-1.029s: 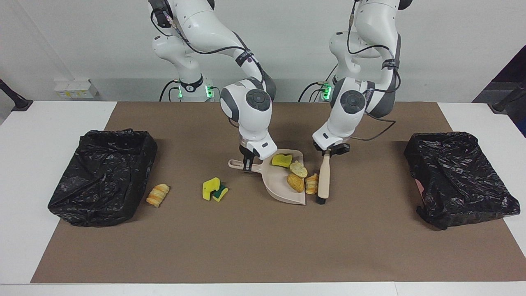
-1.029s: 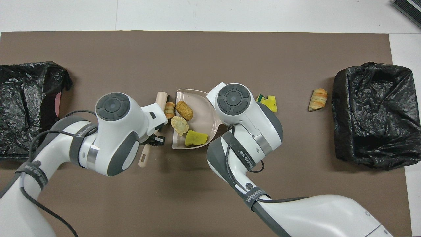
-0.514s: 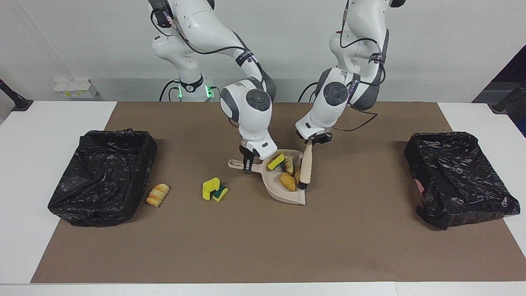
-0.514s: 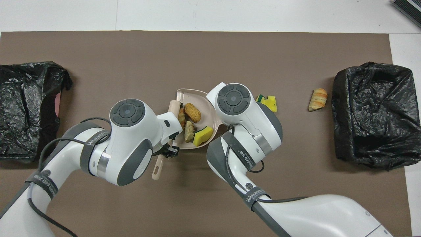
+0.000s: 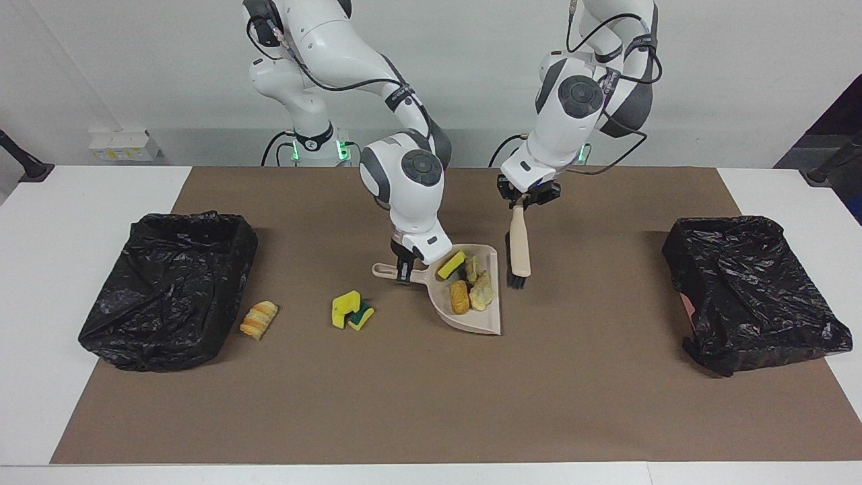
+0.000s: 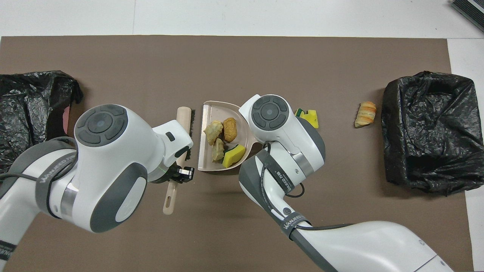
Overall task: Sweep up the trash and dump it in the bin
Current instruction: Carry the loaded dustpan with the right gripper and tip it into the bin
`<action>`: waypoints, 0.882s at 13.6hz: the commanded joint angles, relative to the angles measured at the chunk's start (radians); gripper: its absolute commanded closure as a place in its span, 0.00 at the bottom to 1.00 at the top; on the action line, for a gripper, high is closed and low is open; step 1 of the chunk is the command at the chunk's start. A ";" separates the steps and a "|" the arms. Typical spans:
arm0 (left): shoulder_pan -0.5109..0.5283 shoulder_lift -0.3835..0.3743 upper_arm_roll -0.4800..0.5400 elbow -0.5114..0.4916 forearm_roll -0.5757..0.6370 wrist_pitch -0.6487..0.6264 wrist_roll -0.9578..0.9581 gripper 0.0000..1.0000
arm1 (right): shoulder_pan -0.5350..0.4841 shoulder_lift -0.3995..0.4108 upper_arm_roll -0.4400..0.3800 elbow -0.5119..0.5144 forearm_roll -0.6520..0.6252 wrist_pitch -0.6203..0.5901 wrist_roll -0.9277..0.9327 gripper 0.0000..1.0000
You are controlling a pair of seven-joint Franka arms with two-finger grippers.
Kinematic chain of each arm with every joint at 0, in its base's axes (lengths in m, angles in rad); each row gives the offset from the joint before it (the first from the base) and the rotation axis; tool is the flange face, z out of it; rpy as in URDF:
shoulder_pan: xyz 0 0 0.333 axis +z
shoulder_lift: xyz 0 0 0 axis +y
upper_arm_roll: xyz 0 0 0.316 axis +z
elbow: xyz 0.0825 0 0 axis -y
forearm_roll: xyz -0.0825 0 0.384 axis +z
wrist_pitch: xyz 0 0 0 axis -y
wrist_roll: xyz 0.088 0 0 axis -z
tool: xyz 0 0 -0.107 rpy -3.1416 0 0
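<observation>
The right gripper (image 5: 405,268) is clamped on the handle of the beige dustpan (image 5: 486,322), which rests on the brown mat (image 5: 431,404) near the middle of the table. Inside the pan lie 4 pieces of trash: a yellow-and-green sponge (image 5: 450,264) closest to the handle, a golden-brown bread roll (image 5: 459,297), and 2 pale bread chunks (image 5: 482,294) beside it.

The left gripper (image 5: 527,197) is raised over the mat just beside the dustpan, toward the left arm's end, and is clenched on the handle of the beige brush (image 5: 519,246). The brush hangs roughly level with its dark bristles on the side toward the pan, apart from the pan's open edge.

2 pieces of trash are still on the mat toward the right arm's end: a yellow-and-green sponge pair (image 5: 351,312) near the dustpan, and a croissant piece (image 5: 258,319) just beside a black-lined bin (image 5: 168,289). A 2nd black-lined bin (image 5: 751,289) sits at the left arm's end of the table, well apart from the pan.
</observation>
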 commanded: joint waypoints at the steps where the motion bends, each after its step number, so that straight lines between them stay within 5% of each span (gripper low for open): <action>1: -0.008 -0.058 -0.009 -0.051 0.012 -0.057 -0.123 1.00 | -0.041 -0.014 0.008 0.020 -0.014 -0.034 -0.027 1.00; 4: -0.060 -0.159 -0.012 -0.212 0.012 0.010 -0.201 1.00 | -0.095 -0.048 0.009 0.071 -0.003 -0.129 -0.116 1.00; 12: -0.287 -0.128 -0.015 -0.461 0.001 0.353 -0.400 1.00 | -0.331 -0.127 0.002 0.160 0.023 -0.297 -0.416 1.00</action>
